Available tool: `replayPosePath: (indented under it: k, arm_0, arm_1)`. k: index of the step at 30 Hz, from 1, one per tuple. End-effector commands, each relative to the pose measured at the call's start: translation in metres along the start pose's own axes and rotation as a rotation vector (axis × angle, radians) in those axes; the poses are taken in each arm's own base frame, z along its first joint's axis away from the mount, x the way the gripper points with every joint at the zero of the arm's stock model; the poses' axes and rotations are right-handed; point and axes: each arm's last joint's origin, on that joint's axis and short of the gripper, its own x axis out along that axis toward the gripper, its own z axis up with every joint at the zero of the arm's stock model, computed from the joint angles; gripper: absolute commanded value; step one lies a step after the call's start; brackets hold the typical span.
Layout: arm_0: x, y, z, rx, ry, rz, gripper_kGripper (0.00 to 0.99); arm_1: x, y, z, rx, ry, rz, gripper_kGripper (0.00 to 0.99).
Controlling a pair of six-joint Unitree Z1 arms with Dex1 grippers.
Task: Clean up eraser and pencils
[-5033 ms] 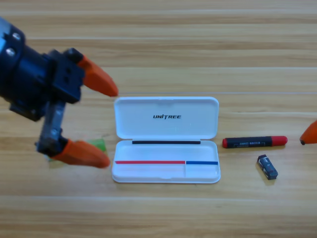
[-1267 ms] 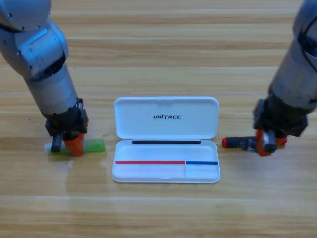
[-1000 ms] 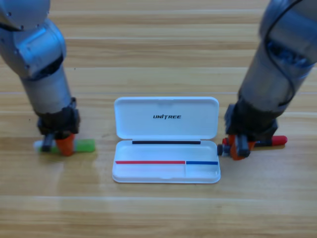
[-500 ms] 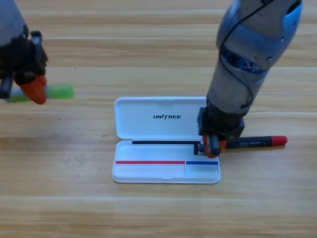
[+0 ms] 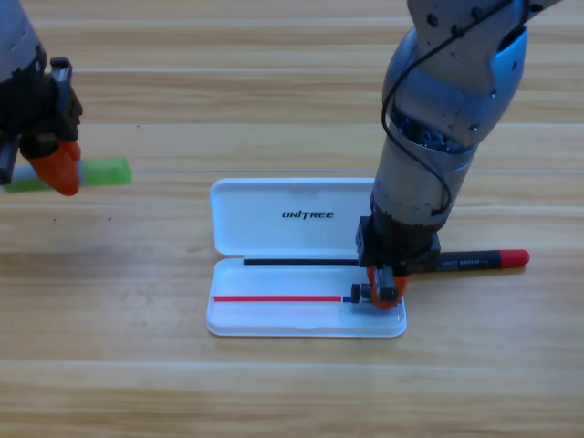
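Two grippers busy. Right gripper (image 5: 383, 294) over pencil case (image 5: 306, 258) right compartment, clamped on small eraser (image 5: 359, 294): light, grippy. Left gripper (image 5: 50, 164) pinches green pencil (image 5: 102, 171) mid-shaft near tabletop left edge. Black marker (image 5: 482, 261) beside case: stiff, grasp mid-barrel.

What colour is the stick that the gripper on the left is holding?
Pale green, seen in the high view, held by the left gripper.

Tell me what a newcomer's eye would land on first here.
The big grey right arm reaches down over the open white Unitree case at centre, its right end effector in the tray's right compartment, gripping a small dark object, likely the eraser. At far left, the left end effector holds the pale green pencil. The black marker with red ends lies right of the case.
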Motion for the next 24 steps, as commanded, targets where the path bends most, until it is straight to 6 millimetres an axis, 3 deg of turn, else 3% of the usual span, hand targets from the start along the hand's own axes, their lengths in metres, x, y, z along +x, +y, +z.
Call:
replayPosePath:
  k: [1,4,9,13,16,20,24]
  arm_0:
    - [0.010,-0.004,0.006,0.012,0.023,-0.032,0.000]
    - [0.011,-0.004,0.006,0.013,0.024,-0.034,0.000]
    - [0.016,-0.003,0.008,0.014,0.033,-0.047,0.000]
    - [0.013,-0.004,0.009,0.014,0.021,-0.042,0.000]
    - [0.008,-0.007,0.017,0.026,0.005,-0.029,0.000]
    - [0.001,-0.016,0.034,0.048,-0.032,-0.021,0.000]
    - [0.004,-0.028,0.060,0.079,-0.052,-0.041,0.000]
  arm_1:
    - [0.029,0.007,0.005,-0.008,0.055,0.059,0.867]
    - [0.025,0.007,0.005,-0.007,0.049,0.052,0.960]
    - [-0.001,0.013,-0.001,-0.011,0.032,0.029,0.985]
    - [-0.033,0.026,-0.021,-0.017,0.016,0.015,0.985]
    - [-0.044,0.026,-0.042,-0.026,0.020,0.012,0.985]
    - [-0.041,0.015,-0.068,-0.012,0.067,0.007,0.985]
    - [-0.023,-0.013,-0.082,0.048,0.107,-0.025,0.989]
